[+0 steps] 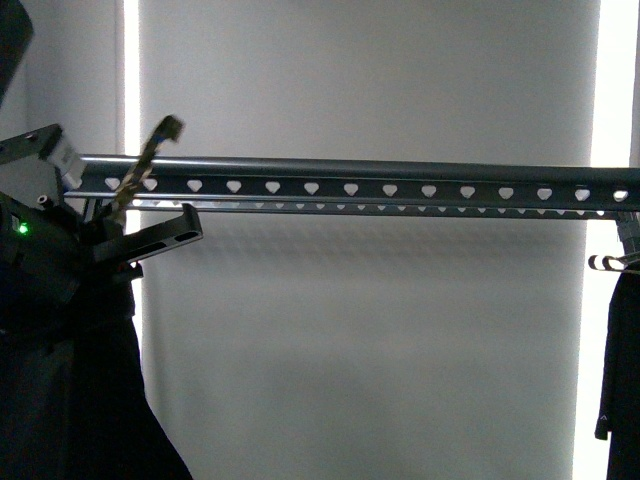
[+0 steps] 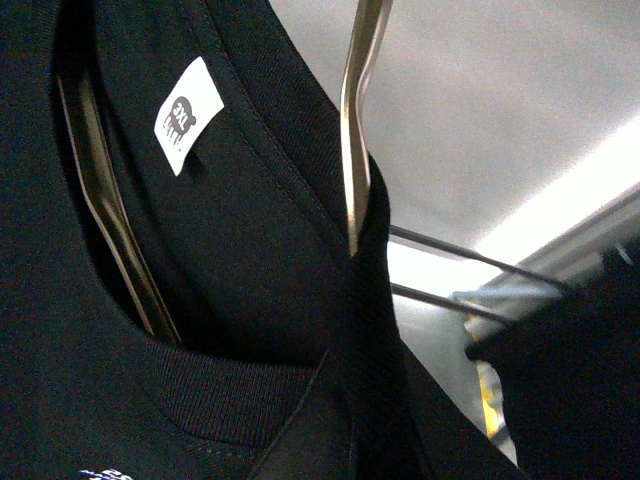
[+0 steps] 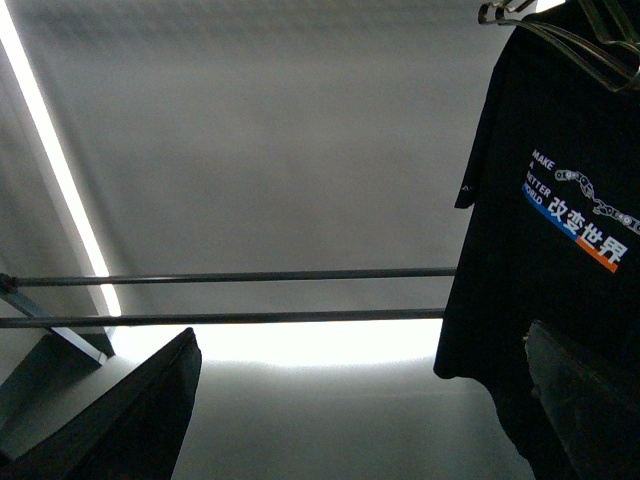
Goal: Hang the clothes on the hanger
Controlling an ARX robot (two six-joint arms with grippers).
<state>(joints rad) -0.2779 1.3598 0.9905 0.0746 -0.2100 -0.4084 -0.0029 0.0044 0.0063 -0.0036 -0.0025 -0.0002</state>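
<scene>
The clothes, a black T-shirt, hang at the far left from my left gripper, which is shut on them just below the hanger, the long grey rail with heart-shaped holes. In the left wrist view the shirt's collar with a white label covers the left and middle of the frame, and the jaws show at the bottom. A thin wire coat hanger runs through the neck; its hook rises in front of the rail's left end. My right gripper is open and empty, below the rail's rods.
A second black T-shirt with the "MAKE A BETTER WORLD" print hangs on a coat hanger at the rail's right end; it also shows at the front view's right edge. A pale blind hangs behind.
</scene>
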